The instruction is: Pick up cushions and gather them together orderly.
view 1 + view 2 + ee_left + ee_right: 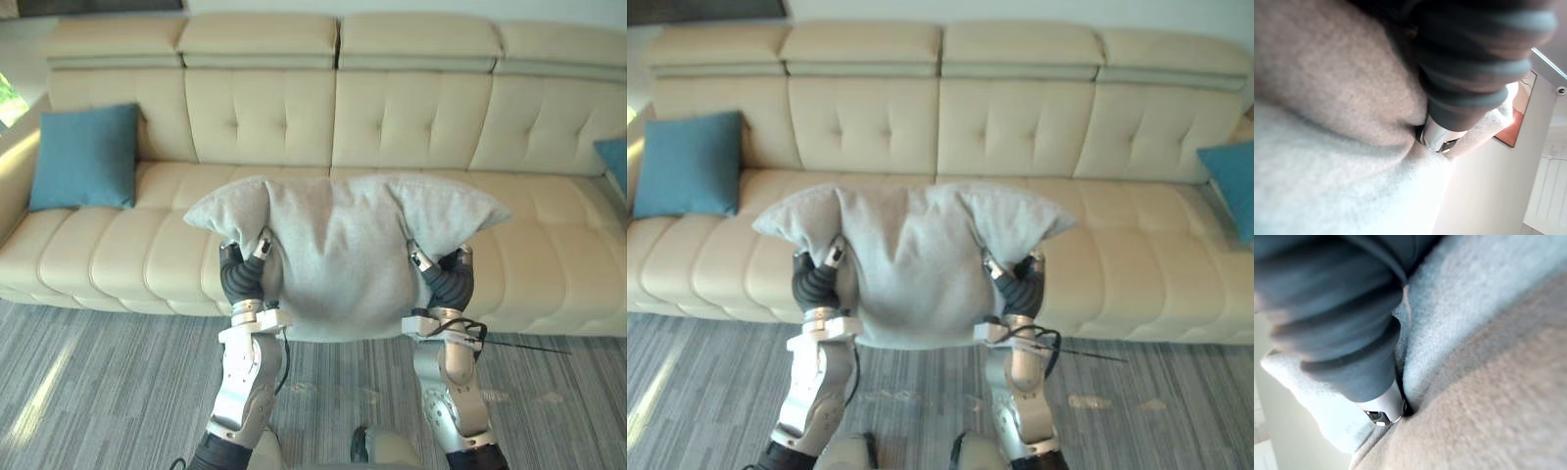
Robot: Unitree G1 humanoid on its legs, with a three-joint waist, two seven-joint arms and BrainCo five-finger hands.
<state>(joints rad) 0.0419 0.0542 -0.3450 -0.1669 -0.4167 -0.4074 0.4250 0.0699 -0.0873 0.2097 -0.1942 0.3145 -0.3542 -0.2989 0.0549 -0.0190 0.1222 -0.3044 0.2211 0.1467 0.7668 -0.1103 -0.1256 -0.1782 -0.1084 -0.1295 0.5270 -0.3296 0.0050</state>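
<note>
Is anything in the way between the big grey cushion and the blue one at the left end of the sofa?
Nothing visible. The grey cushion, between the left hand and right hand, faces bare sofa seat up to the blue cushion.

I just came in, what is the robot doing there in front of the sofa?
The robot is holding a large grey cushion up in front of the beige sofa, with its left hand and right hand pressed into opposite sides. One blue cushion leans against the backrest at the sofa's left end, and a second blue cushion sits at the right end. The cushions are not yet gathered in one place.
</note>
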